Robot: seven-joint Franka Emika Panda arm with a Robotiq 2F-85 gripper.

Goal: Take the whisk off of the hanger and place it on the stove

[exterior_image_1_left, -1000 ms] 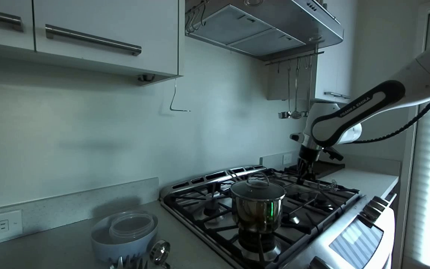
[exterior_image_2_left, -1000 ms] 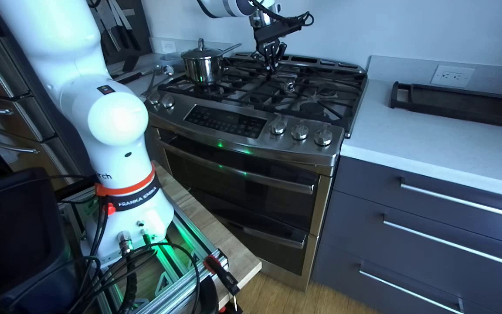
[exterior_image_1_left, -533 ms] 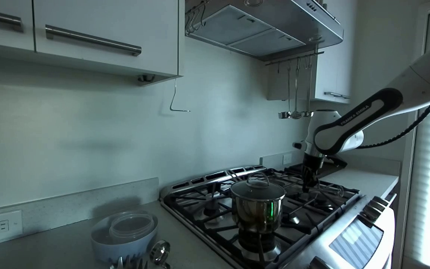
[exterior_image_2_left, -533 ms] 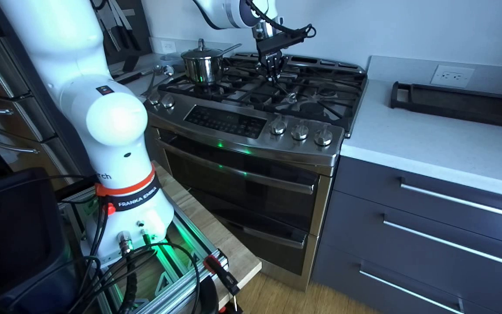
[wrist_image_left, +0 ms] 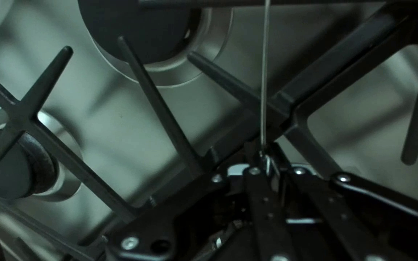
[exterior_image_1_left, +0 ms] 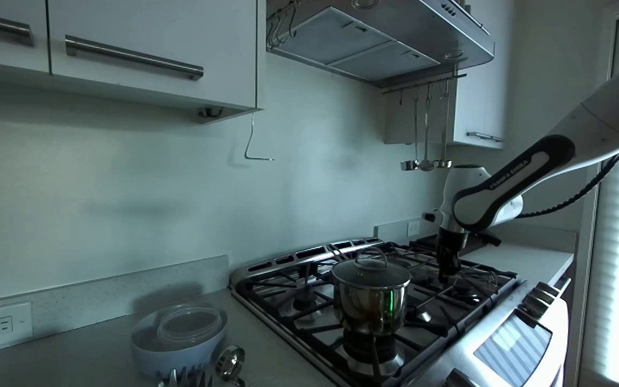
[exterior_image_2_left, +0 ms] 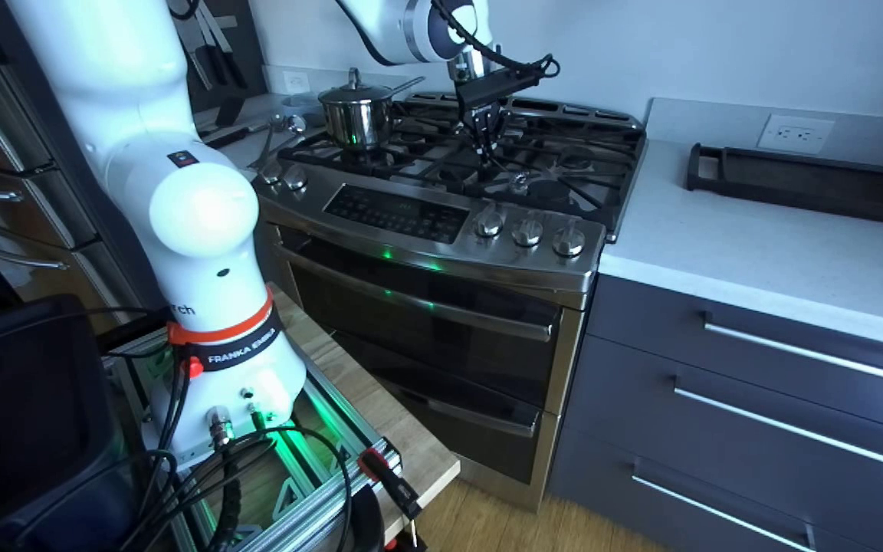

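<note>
Seeing the gripper (wrist_image_left: 263,149) pinch the whisk (wrist_image_left: 264,79) takes the wrist view.

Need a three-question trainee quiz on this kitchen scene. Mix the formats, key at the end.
1. True or false: the saucepan on the stove has its lid on.
2. What does the tool grip? A) the saucepan; B) the whisk; C) the lid.
3. Fill in: the long-handled utensils hang below the range ____.

Key: 1. true; 2. B; 3. hood.
</note>
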